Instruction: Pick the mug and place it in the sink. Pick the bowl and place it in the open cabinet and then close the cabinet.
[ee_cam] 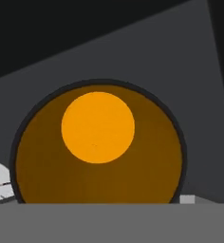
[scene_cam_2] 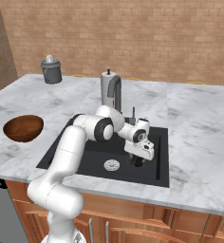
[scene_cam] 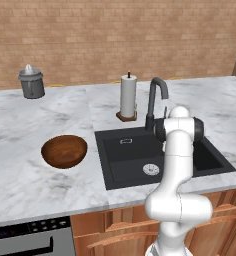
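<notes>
Mug: the mug [ee_cam: 98, 144] sits low in the sink [scene_cam: 127, 165], seen from straight above in the hand view, its mouth open toward the camera.
Mug look: round dark rim, brownish-orange inner wall, a brighter orange disc at the bottom; no handle can be made out from this angle.
Mug position: it appears to rest on the black basin floor, near the round silver drain [scene_cam_2: 111, 165], whose edge shows just beside it at the lower left of the hand view.
Gripper: the gripper [scene_cam_2: 138, 162] is down inside the basin, right of the drain in the right base view; whether the fingers are apart or still around the mug cannot be told from the pictures.
Progress, first part: the mug looks delivered to the sink, so this half seems done or within a release of it.
Bowl: the bowl [scene_cam: 64, 150] stands upright on the marble counter [scene_cam: 20, 175], left of the sink and well apart from the arm; dark brown, glossy, wooden, deep, and it looks empty.
Left to do: lifting clear of the basin, fetching the bowl, shelving it in the cabinet, and closing the cabinet.
Other items: a paper towel roll [scene_cam: 128, 96] stands behind the sink beside the dark gooseneck faucet [scene_cam: 156, 97]; a grey lidded canister [scene_cam: 31, 82] stands at the back left.
</notes>
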You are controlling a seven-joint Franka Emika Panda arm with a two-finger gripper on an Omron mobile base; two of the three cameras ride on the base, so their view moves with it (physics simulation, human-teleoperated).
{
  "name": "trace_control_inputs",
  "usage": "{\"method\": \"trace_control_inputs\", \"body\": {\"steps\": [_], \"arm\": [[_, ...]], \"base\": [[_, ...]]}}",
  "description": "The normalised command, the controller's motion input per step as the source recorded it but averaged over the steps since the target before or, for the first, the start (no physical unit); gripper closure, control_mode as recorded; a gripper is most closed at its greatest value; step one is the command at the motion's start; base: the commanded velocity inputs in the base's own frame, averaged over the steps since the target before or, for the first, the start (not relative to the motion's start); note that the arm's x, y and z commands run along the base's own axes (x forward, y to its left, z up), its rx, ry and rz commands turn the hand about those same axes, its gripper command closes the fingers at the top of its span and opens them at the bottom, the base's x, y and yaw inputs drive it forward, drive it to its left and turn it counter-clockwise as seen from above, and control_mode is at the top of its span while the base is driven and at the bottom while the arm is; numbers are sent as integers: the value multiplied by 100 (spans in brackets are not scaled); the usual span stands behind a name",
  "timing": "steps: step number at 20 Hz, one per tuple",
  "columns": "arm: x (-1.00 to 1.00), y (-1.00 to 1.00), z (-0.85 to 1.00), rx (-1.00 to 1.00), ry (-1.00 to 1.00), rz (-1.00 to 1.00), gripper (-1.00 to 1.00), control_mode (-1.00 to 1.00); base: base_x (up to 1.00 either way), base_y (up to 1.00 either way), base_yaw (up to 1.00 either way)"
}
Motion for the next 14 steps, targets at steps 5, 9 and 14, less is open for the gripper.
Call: {"method": "trace_control_inputs", "body": {"steps": [5, 9, 14], "arm": [[-11, 8, 14, -1, -1, 0, -100, -100], [-40, 17, 53, 0, -7, 1, -100, -100], [-34, 16, 61, -3, -4, 0, -100, -100]], "base": [[0, 0, 0], [0, 0, 0], [0, 0, 0]]}}
